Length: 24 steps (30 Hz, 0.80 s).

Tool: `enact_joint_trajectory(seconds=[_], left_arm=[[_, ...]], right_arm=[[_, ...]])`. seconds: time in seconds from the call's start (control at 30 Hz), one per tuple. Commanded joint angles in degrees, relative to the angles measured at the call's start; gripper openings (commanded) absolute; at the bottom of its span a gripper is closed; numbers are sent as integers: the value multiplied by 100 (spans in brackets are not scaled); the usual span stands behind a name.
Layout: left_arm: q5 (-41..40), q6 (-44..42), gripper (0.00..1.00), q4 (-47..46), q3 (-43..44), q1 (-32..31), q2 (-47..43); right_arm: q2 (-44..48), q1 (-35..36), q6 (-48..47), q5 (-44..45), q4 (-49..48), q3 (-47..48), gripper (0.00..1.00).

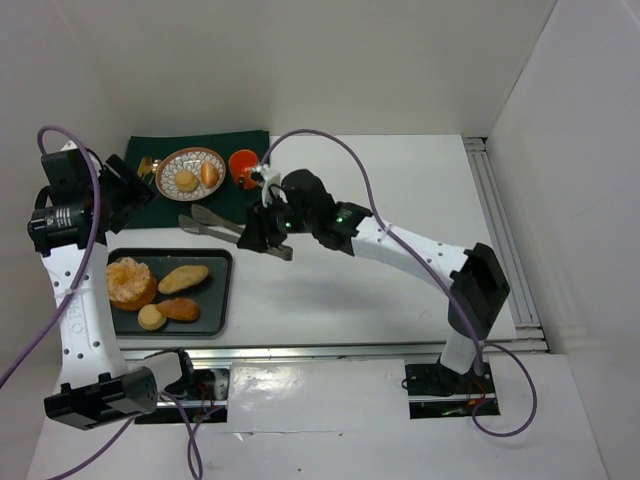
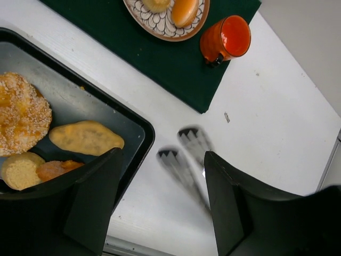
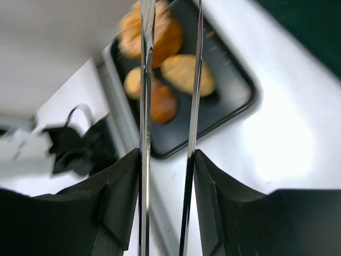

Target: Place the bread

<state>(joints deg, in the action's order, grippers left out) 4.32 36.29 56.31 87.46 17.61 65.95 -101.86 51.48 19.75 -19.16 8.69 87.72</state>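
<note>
Two small bread rolls (image 1: 197,177) lie on a patterned plate (image 1: 190,152) on the green cloth. Several more rolls lie in the black tray (image 1: 222,290): a big round sugared bun (image 1: 131,281), a golden oval (image 1: 183,278), a reddish oval (image 1: 180,309) and a small round bun (image 1: 152,317). My right gripper (image 1: 262,235) is shut on metal tongs (image 1: 215,222), whose empty tips point toward the tray; in the right wrist view the two tong arms (image 3: 196,80) run out between my fingers (image 3: 122,181). My left gripper (image 2: 162,160) is open and empty, held up near the tray's back edge.
An orange cup (image 1: 243,167) stands at the cloth's right edge beside the plate, and it also shows in the left wrist view (image 2: 226,38). The green cloth (image 1: 240,145) lies at the back left. A metal rail (image 1: 495,220) runs along the table's right side.
</note>
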Motion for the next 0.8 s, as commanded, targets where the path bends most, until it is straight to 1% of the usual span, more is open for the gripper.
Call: enact_joint_trajectory(seconds=[0.0,0.07,0.17,0.3,0.4,0.53,0.6,0.77], left_arm=[[-142,-26,74,29,280,32,-171],[-142,-78,68,29,280,32,-171],[-194,-79,68,29,280,32,-171],[-273,-79,70,99,280,85,-171],[-273,-79,70,99,219,85,-241],[-344,-140,70,152,219,85,-241],[-397,-140,71,152,219,85,-241],[-397,-140,71,100,166,85,-241]], right_arm=[[465,317,-347,-719,270,-526,49],[536,676,-515,-914,449,-747,50],[431,1134,-700,-914,633,-941,50],[123,1381,-700,-765,784,-941,50],[-17,1382,-700,-713,731,-941,50],[-105,1382,-700,-467,529,-1012,54],[-350,1434,-779,-413,748,-749,55],[-667,1435,-840,-299,941,-458,56]])
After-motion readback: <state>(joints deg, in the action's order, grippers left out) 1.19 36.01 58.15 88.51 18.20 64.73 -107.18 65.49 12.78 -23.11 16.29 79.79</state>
